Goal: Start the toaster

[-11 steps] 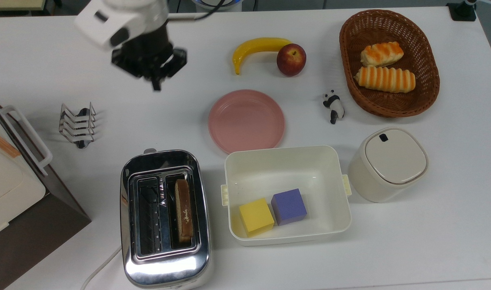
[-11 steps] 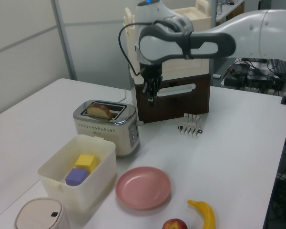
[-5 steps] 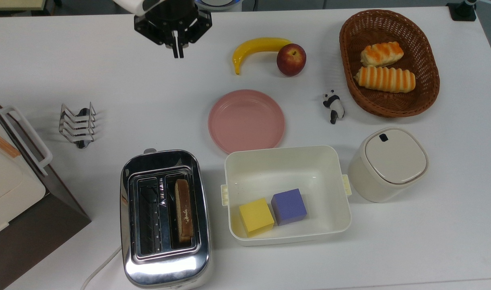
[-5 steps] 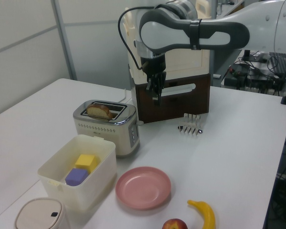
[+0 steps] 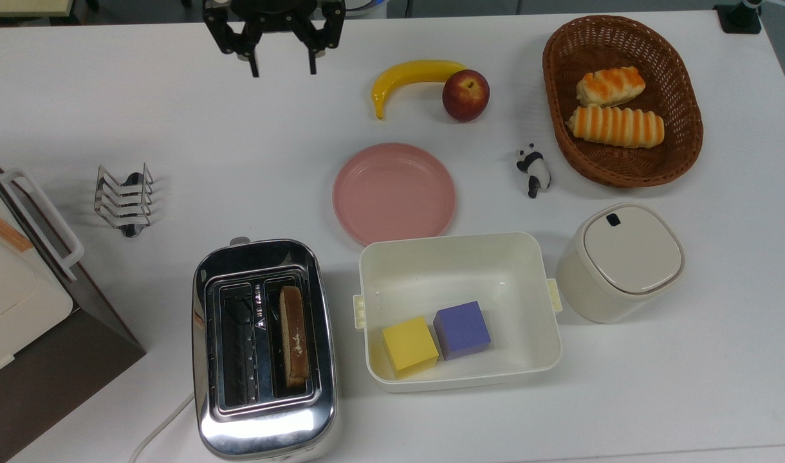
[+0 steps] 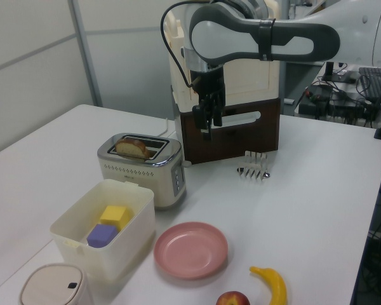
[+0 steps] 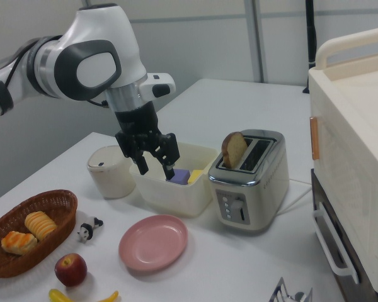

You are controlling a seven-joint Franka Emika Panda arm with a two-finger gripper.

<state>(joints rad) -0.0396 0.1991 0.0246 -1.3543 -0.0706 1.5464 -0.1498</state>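
toaster point(image 5: 264, 347) at the top view's lower left, one bread slice point(image 5: 294, 336) standing up in a slot, lever point(image 7: 237, 206) not pressed | gripper point(image 5: 282, 64) fingers spread, empty, well apart — I judge approach pending; next I press the lever down | counts: two blocks, two rolls, one plate point(image 5: 394, 193)

No text, brand, number or sign can be read anywhere; the toaster point(image 5: 264, 347), well away from the tool point(image 5: 282, 67) across the desk point(image 5: 174, 128), carries a small light marking on the strip between its slots in the top view, but its characters are too small to make out
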